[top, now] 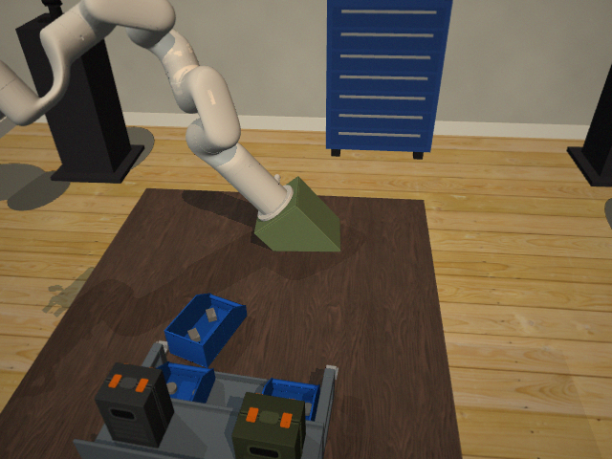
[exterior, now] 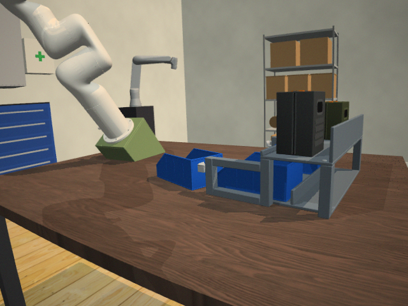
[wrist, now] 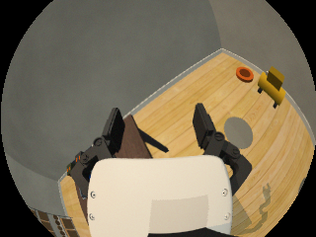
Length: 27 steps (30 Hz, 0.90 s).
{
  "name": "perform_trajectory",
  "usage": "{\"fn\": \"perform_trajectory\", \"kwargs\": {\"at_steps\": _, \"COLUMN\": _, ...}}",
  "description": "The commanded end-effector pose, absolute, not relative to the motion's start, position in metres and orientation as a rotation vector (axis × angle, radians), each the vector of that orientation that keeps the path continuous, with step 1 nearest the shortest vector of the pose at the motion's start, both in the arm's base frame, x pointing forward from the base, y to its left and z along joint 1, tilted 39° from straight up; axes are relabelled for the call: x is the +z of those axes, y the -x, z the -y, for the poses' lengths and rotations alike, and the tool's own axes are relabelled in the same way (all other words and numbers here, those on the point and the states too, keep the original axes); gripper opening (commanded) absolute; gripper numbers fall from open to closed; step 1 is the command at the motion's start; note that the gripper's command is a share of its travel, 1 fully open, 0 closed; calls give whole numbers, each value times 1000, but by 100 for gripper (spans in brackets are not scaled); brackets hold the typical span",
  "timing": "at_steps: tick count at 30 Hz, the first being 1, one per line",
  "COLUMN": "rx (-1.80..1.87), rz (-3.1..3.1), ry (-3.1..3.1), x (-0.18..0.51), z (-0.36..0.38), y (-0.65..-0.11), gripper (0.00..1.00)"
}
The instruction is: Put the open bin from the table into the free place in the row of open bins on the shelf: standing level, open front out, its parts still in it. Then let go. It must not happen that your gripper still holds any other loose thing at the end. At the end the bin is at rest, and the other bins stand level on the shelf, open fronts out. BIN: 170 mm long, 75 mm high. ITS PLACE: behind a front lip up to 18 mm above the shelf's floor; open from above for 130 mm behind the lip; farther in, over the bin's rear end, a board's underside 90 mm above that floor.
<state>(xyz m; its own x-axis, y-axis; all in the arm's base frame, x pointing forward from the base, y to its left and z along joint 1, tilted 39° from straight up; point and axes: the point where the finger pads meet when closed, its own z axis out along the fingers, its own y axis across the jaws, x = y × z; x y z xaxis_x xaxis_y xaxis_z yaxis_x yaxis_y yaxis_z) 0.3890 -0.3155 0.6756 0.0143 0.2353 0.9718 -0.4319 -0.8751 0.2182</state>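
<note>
On table, blue bin (top: 206, 328) (exterior: 192, 173): likely stiff, light, loose parts; grip side wall, keep level; gripper (wrist: 157, 114) spread, empty

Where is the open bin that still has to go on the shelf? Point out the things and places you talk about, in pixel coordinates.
The bin (top: 218, 340) (exterior: 176, 169) stands on the table (top: 375, 306) (exterior: 197, 237), just outside the shelf (top: 328, 395) (exterior: 266, 184), left of centre in the top view, near the shelf's left post.
</note>
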Motion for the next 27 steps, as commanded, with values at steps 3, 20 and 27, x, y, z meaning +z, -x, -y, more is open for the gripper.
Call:
{"fn": "perform_trajectory", "kwargs": {"at_steps": 3, "rx": 1917, "rz": 196, "ry": -1835, "x": 677, "z": 278, "y": -419, "gripper": 100}}
{"fn": "perform_trajectory", "kwargs": {"at_steps": 20, "rx": 2055, "rz": 3, "ry": -1921, "x": 677, "z": 230, "y": -444, "gripper": 100}}
{"fn": "perform_trajectory", "kwargs": {"at_steps": 27, "rx": 2055, "rz": 3, "ry": -1921, "x": 677, "z": 230, "y": -444, "gripper": 100}}
